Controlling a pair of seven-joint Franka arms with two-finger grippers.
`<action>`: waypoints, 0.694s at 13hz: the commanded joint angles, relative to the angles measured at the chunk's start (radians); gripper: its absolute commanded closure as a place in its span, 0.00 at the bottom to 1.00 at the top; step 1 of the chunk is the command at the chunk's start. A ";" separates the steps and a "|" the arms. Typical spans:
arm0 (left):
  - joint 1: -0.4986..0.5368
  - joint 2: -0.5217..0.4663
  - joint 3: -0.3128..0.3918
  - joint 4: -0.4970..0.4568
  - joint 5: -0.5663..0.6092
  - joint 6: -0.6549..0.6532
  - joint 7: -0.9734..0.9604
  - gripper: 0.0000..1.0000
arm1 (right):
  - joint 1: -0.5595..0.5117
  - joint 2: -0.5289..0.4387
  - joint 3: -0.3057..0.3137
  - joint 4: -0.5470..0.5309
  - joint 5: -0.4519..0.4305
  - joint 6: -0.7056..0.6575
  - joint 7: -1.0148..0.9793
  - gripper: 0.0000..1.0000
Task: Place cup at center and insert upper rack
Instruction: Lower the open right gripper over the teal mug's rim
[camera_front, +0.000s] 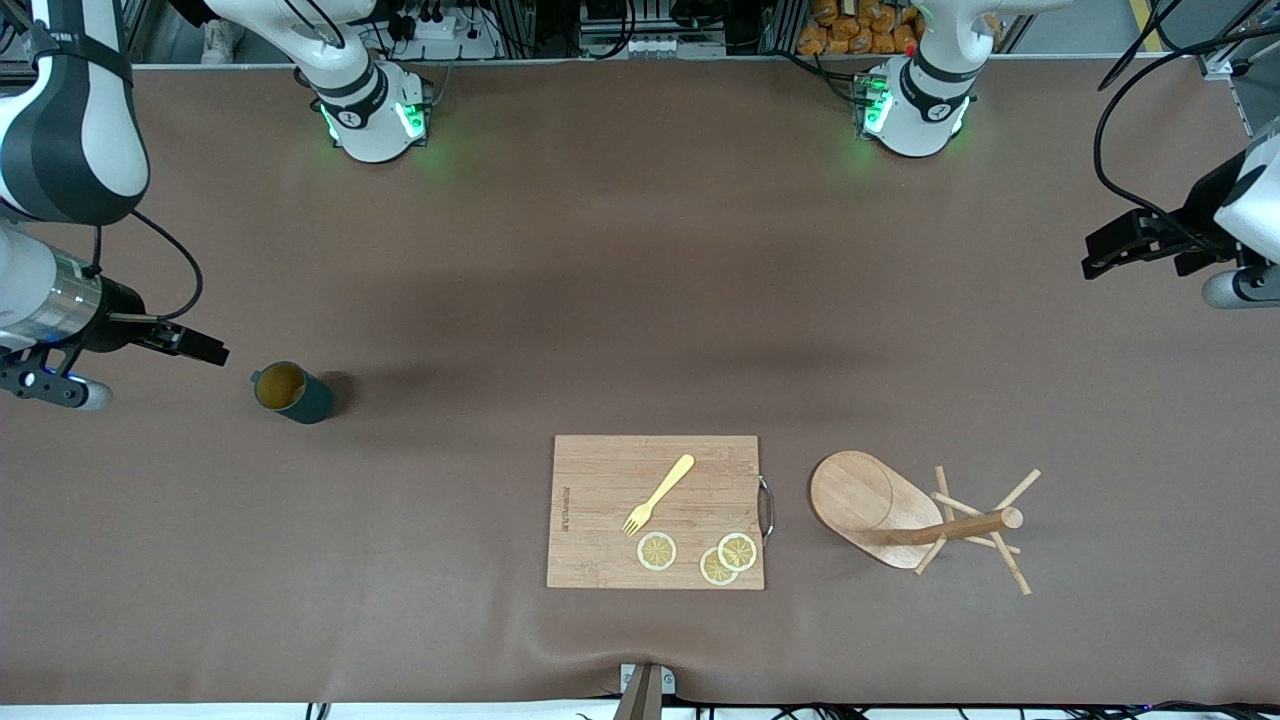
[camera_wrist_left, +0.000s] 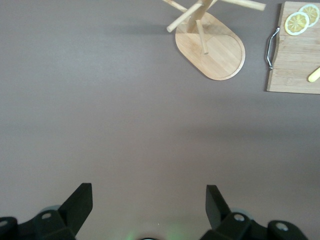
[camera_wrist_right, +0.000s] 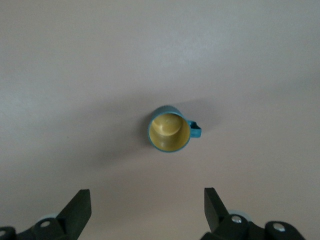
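Nothing gripped yet — looks like the opening step, reach for the cup.

Cup (camera_front: 291, 392): dark teal mug, tan inside, upright on the brown table mat (camera_front: 620, 300) toward the right arm's end, well apart from everything else. In the right wrist view its handle sticks out sideways and the mouth faces straight up.

Right gripper (camera_front: 205, 347): up in the air at the right arm's end of the table, near the cup but not over it, jaws spread wide, empty.

Left gripper (camera_front: 1105, 252): hanging over the left arm's end of the table, jaws also wide, empty. That arm waits.

Upper rack (camera_front: 905, 515): wooden mug tree standing on its oval base toward the left arm's end, just beside the cutting board (camera_front: 655, 510) on the handle side, not touching it. Post and crossing pegs look intact.

Board carries a yellow fork (camera_front: 658, 494) and three lemon slices (camera_front: 700, 553) — not part of the job; keep clear.

Next move, my read: right gripper comes over the cup, lines its jaws across the body or rim clear of the handle, descends and closes. Then carry it to the bare mat mid-table, farther from the front camera than the board. Rack work likely falls to the left arm; grab the post, not the thin pegs.
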 joint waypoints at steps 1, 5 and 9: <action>0.012 -0.004 0.001 0.014 0.008 -0.020 -0.004 0.00 | 0.006 0.019 0.002 -0.014 -0.012 0.000 -0.039 0.00; 0.011 -0.004 -0.002 0.014 0.006 -0.020 -0.004 0.00 | -0.001 0.039 0.003 -0.026 -0.009 0.017 -0.094 0.00; 0.011 -0.006 -0.002 0.013 0.006 -0.020 -0.002 0.00 | 0.005 0.042 0.003 -0.081 -0.003 0.087 -0.114 0.00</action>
